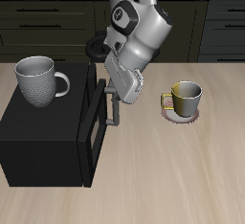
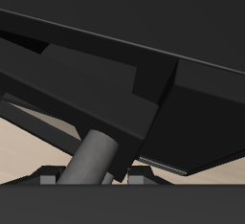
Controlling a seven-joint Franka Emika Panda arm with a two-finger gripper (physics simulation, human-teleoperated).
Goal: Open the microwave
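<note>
The microwave (image 1: 43, 142) is a large matte black box at the left side of the table. Its door (image 1: 94, 123) faces the middle of the table and stands slightly ajar. The grey bar handle (image 1: 114, 113) sticks out from the door. My gripper (image 1: 118, 100) reaches down from above and is closed around the upper part of the handle. In the wrist view the grey handle (image 2: 91, 161) runs between my fingertips (image 2: 142, 175), with the black door (image 2: 115, 84) filling most of the picture.
A white-grey mug (image 1: 38, 79) stands on top of the microwave. An olive mug (image 1: 185, 98) sits on a small plate (image 1: 180, 118) beside the arm. Dark cabinets with drawers (image 1: 48, 22) line the back.
</note>
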